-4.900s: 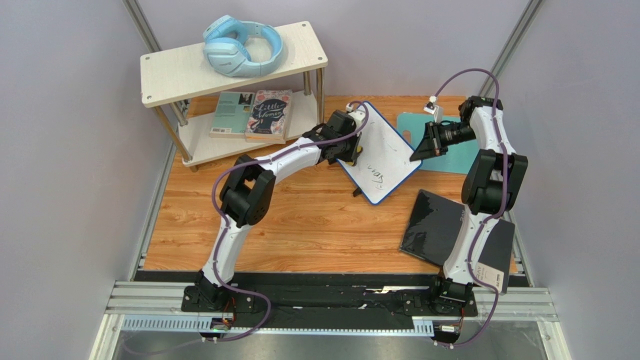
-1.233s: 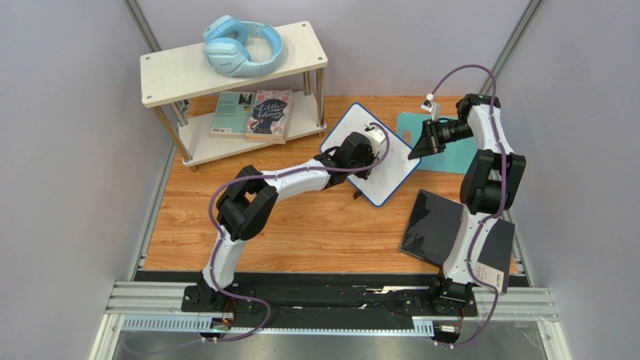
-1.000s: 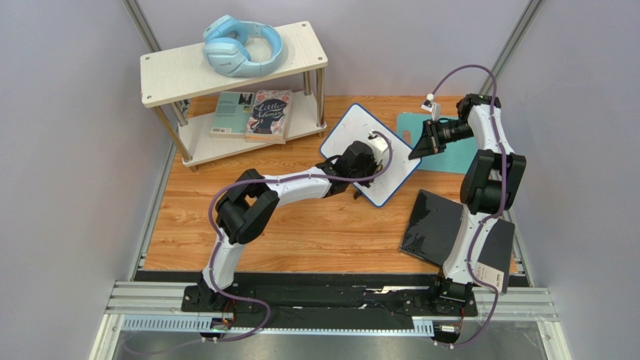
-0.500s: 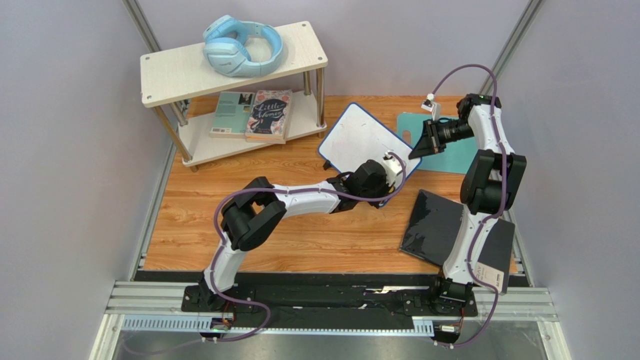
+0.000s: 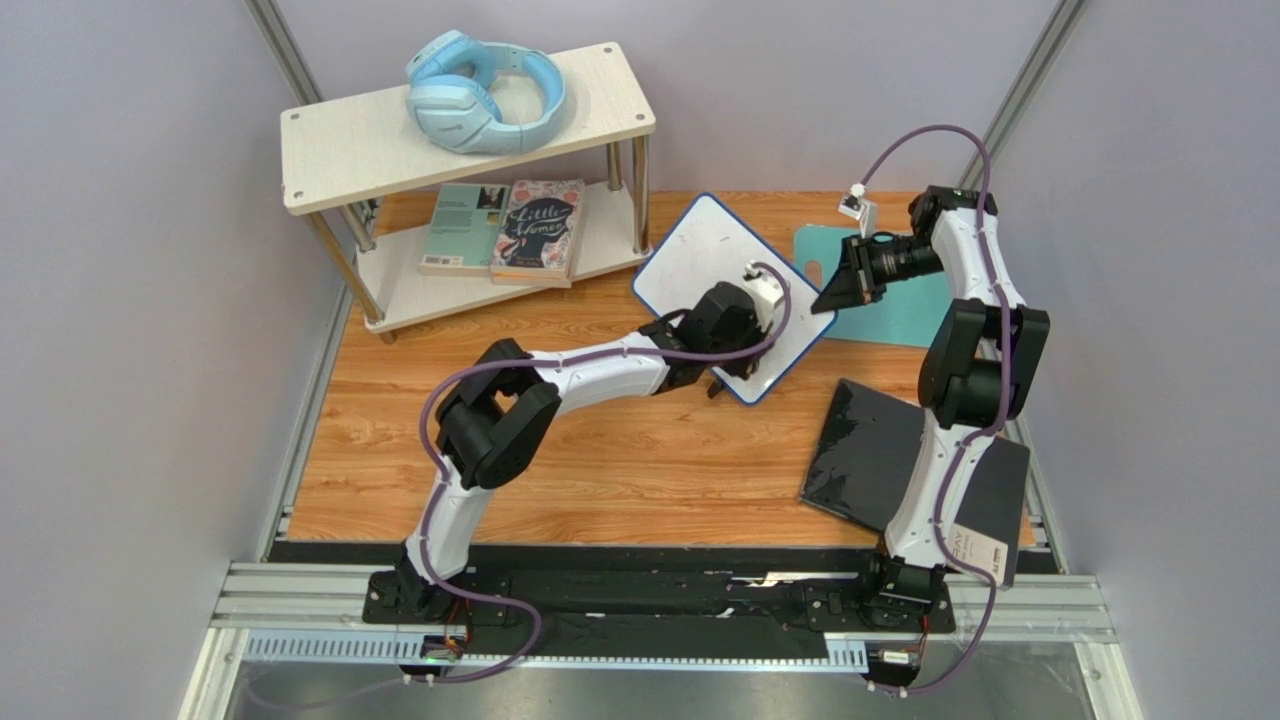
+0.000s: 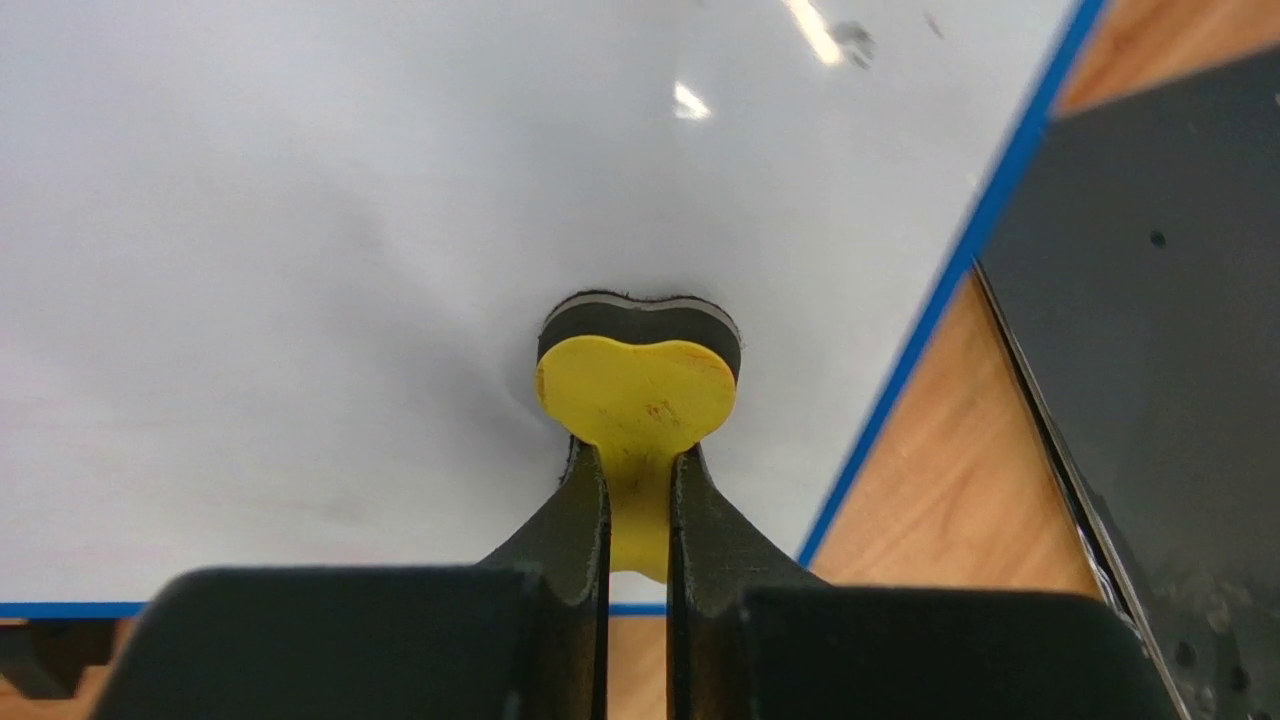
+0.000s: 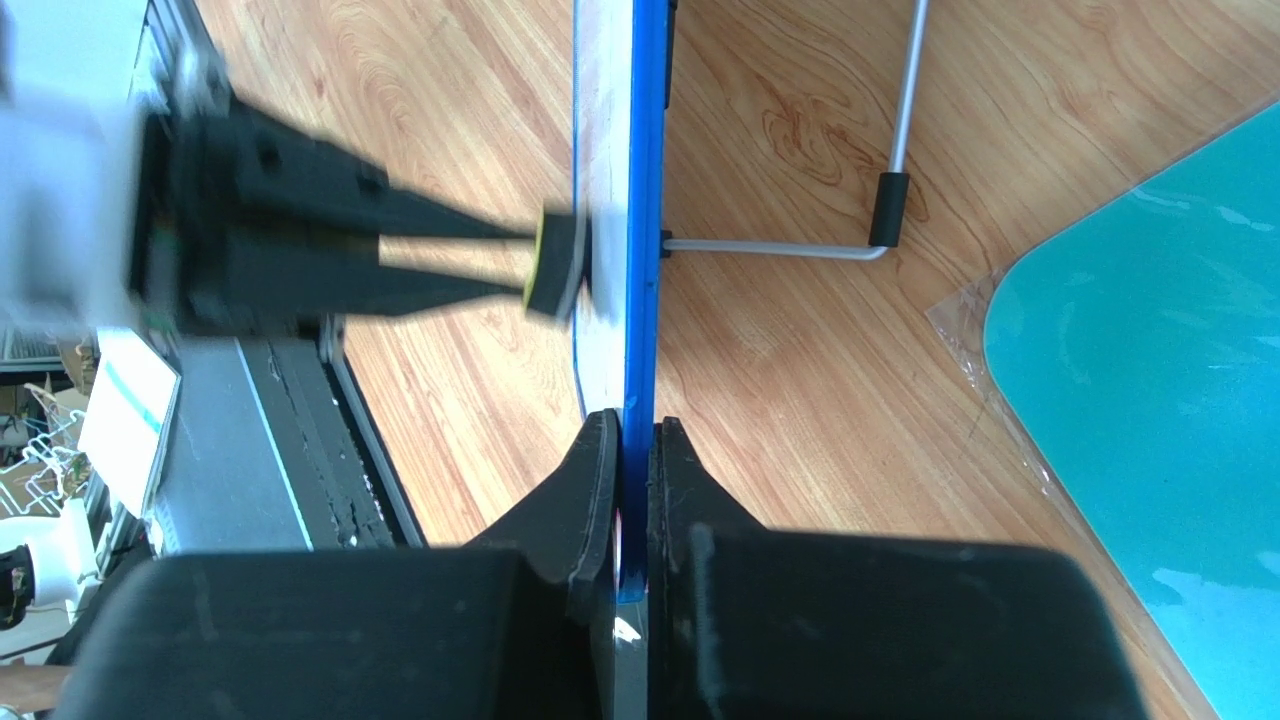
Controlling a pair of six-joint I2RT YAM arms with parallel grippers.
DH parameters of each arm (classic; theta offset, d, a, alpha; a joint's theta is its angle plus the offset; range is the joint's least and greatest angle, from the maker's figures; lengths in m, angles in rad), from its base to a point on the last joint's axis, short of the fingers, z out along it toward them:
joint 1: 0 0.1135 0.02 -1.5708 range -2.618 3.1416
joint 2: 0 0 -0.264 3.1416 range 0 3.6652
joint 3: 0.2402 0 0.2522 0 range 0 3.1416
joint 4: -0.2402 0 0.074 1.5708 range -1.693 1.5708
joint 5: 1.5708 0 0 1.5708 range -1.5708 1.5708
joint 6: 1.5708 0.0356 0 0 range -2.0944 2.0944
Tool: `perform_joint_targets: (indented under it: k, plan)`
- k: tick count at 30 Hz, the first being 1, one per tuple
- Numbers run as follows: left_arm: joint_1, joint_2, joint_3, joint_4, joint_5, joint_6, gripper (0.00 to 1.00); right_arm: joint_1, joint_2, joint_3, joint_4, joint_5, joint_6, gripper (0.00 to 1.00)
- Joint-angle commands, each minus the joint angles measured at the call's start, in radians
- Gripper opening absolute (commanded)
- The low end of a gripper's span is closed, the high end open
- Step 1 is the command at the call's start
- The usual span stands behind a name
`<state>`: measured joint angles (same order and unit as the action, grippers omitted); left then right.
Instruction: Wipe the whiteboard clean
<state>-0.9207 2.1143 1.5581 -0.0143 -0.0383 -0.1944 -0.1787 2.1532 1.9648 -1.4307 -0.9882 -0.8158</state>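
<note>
**A:** The black panel (image 5: 864, 443) lies by the near right edge. Past it, the left end effector (image 6: 639, 468) is clenched on a yellow eraser (image 6: 639, 393), felt face pressed to the whiteboard (image 5: 696, 258).

**B:** Board's propped up toward the far edge of the surface (image 5: 601, 458). The right end effector (image 7: 631, 438) pinches its blue rim, teal mat (image 7: 1157, 450) just behind.

Bright even light, glare on whiteboard (image 6: 376, 195)

Reads "Little" in pale script on dark book cover (image 5: 537, 225), lower shelf (image 5: 403, 291), upper left; remaining lettering too small.
</note>
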Motion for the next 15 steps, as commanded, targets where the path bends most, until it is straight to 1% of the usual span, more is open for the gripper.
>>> perform_joint_targets:
  k: [1,5,8,10,11,12,14,15]
  plan:
    - [0.082,0.023,0.066,0.054,-0.092,-0.027,0.0,0.004,-0.001,0.028,-0.235,0.114,-0.086,0.0]
    - [0.095,0.042,0.106,0.028,-0.126,-0.016,0.0,0.004,-0.007,0.026,-0.237,0.12,-0.088,0.0]
    - [0.102,0.067,0.158,-0.005,-0.121,-0.004,0.0,0.004,-0.013,0.026,-0.235,0.118,-0.088,0.0]
    - [0.102,0.084,0.226,-0.027,-0.101,0.015,0.0,0.004,-0.015,0.026,-0.237,0.118,-0.088,0.0]
    - [0.102,0.108,0.258,-0.071,-0.08,0.019,0.0,0.004,-0.016,0.026,-0.235,0.118,-0.088,0.0]
    - [0.1,0.125,0.333,-0.093,-0.065,0.023,0.0,0.004,-0.018,0.026,-0.237,0.118,-0.088,0.0]
    - [0.102,0.174,0.419,-0.183,-0.01,0.041,0.0,0.004,-0.019,0.025,-0.237,0.121,-0.089,0.0]
    - [0.102,0.191,0.503,-0.214,0.009,0.05,0.0,0.004,-0.021,0.025,-0.235,0.125,-0.089,0.0]
